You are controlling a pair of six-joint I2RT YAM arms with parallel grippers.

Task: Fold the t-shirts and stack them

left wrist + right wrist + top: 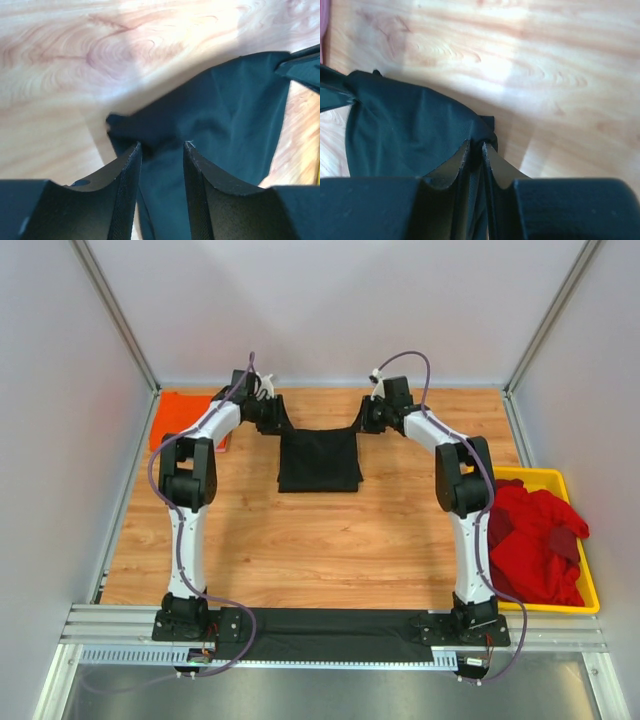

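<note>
The yellow tray [540, 477] at the worktop's [320, 550] right edge holds crumpled red t-shirts [535, 540]. By the far edge is the black t-shirt [320, 462], right jaws pinching it, left jaws spread around its cloth.

Black t-shirt [319, 462] part-folded centre, orange t-shirt [183, 420] far-left, red t-shirts [535, 540] heaped right.

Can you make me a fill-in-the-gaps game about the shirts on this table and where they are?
1. The t-shirt between the left gripper and the right gripper is coloured ____.
2. The red t-shirts are piled in a ____ tray.
3. The orange t-shirt lies at the far end of the table, on the robot's ____ side.

Missing words: black; yellow; left.
</note>
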